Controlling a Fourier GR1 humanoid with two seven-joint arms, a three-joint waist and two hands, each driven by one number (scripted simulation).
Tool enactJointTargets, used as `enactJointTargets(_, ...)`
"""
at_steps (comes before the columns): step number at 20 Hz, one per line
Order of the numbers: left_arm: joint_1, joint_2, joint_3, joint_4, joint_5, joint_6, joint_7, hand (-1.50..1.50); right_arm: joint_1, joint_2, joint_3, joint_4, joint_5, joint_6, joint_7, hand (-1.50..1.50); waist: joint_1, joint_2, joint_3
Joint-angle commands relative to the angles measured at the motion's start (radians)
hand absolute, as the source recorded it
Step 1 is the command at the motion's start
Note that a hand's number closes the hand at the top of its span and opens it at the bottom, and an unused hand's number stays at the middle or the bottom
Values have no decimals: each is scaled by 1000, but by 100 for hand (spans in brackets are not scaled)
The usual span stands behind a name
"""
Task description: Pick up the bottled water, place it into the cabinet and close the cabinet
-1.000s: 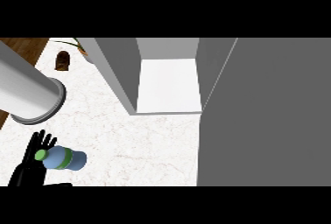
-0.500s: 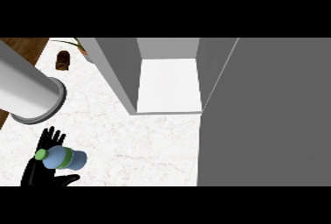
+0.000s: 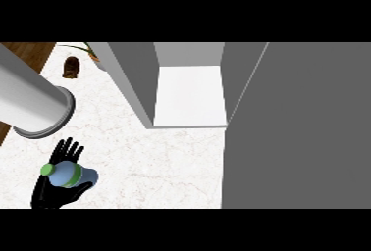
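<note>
The bottled water (image 3: 70, 174), pale blue with a green cap, stands on the white marble counter (image 3: 159, 166) at the lower left. My left hand (image 3: 56, 192) is right behind it, fingers straight and spread, thumb out below the bottle; the bottle covers the palm. The hand is open and not curled round the bottle. The cabinet (image 3: 188, 95) stands open at the upper middle, its white inside bare. Its grey door (image 3: 297, 127) fills the right side of the view. My right hand does not show.
A thick grey cylinder stands at the upper left on the counter. A small brown object (image 3: 71, 67) and plant leaves (image 3: 83, 48) lie at the far left, beside a wooden edge (image 3: 22, 51). The cabinet's grey side wall (image 3: 134, 78) juts toward the counter.
My left hand has slid right, from beside the bottle to behind it, so the bottle now overlaps the palm. The bottle and the cabinet have not moved.
</note>
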Motion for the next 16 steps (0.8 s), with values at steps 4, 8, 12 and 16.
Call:
enactJointTargets(4,-78,17,15,34,71,-79,0,150,51,-3,-37,-130,-117,16,50,-150,4,0,1)
enactJointTargets(8,-75,6,-4,69,57,-81,-64,150,55,-19,-61,-130,-119,39,42,-150,2,1,0)
enactJointTargets(12,-40,-21,-12,-15,46,-17,-152,150,61,3,-37,-154,-101,19,47,-150,11,1,0)
enactJointTargets(16,-52,-129,-68,-53,15,91,-170,150,25,4,-42,-89,-75,43,16,-150,6,-1,1)
